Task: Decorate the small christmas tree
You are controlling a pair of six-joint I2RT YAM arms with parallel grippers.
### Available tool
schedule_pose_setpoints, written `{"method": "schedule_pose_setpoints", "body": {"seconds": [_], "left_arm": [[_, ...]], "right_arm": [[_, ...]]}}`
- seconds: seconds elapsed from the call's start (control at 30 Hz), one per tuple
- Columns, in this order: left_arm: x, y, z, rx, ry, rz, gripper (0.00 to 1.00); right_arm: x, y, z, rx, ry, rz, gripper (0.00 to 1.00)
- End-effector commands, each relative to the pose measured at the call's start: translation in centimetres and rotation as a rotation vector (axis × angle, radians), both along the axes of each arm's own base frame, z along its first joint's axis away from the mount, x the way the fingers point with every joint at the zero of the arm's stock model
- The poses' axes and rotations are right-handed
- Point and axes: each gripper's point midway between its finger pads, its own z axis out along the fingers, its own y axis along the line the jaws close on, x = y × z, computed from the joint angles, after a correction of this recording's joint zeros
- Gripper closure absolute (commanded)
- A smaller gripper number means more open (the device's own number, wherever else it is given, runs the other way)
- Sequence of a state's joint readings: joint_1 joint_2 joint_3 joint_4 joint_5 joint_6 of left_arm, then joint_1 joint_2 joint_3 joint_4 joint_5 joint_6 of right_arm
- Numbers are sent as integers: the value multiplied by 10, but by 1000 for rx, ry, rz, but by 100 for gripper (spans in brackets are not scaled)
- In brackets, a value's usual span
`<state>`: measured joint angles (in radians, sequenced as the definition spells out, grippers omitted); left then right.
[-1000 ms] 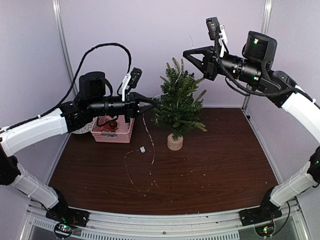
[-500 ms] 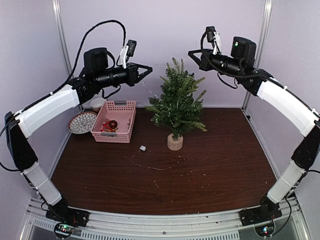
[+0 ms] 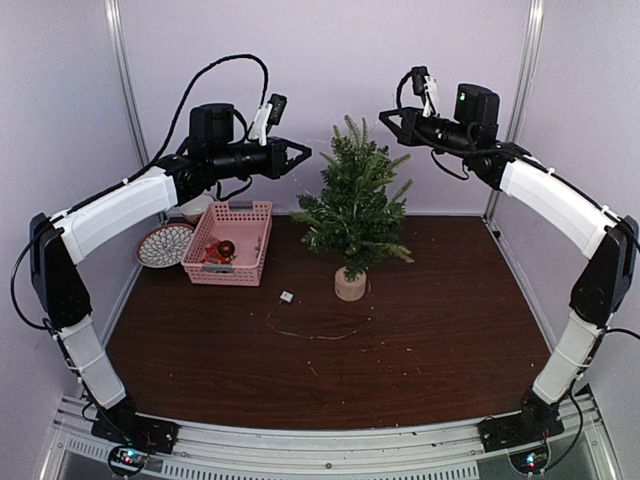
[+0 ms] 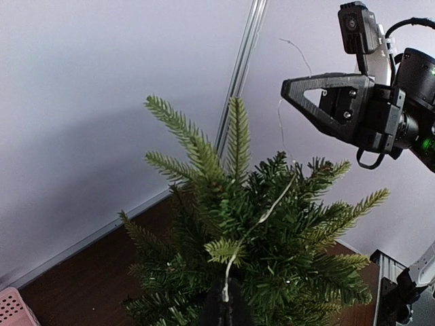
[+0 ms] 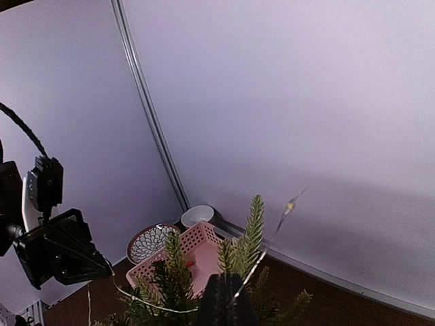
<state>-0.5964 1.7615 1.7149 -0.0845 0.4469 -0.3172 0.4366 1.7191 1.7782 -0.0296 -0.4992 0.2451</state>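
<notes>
The small christmas tree (image 3: 355, 210) stands upright on its pale stump (image 3: 350, 285) at the middle back of the table. A thin light wire (image 4: 262, 216) is draped across its top branches. My left gripper (image 3: 306, 152) hangs left of the treetop, shut on that wire (image 4: 224, 299). My right gripper (image 3: 382, 112) hovers above and right of the top, also shut on the wire (image 5: 228, 285), whose free end (image 5: 291, 204) sticks up past it. The slack of the wire (image 3: 315, 335) lies on the table with a small white box (image 3: 286, 297).
A pink basket (image 3: 232, 245) holding red ornaments sits left of the tree. Beside it are a patterned plate (image 3: 163, 245) and a white bowl (image 3: 195, 207). The back wall is close behind the tree, and enclosure posts stand at both rear corners.
My left gripper moved back at about treetop height. The right arm stretched back while its gripper stayed near the top. The wire loop on the table was pulled shorter.
</notes>
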Motion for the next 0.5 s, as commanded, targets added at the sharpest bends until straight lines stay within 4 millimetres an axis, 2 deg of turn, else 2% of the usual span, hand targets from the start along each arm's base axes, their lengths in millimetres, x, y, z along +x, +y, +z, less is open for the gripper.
{"method": "schedule_pose_setpoints", "body": {"seconds": [0.0, 0.13, 0.27, 0.37, 0.47], "left_arm": [[8, 3, -3, -15, -3, 24, 100], [4, 1, 17, -48, -49, -16, 100], [-12, -2, 48, -98, -136, -95, 100], [-22, 1, 60, -126, -188, -114, 100], [-21, 6, 65, -133, -195, -96, 100]], "right_arm": [[1, 2, -6, 16, 0, 21, 100], [-3, 6, 18, 50, -38, 67, 100], [-16, 13, 41, 96, -74, 147, 100], [-24, 14, 47, 119, -93, 182, 100], [-24, 13, 48, 118, -102, 170, 100]]}}
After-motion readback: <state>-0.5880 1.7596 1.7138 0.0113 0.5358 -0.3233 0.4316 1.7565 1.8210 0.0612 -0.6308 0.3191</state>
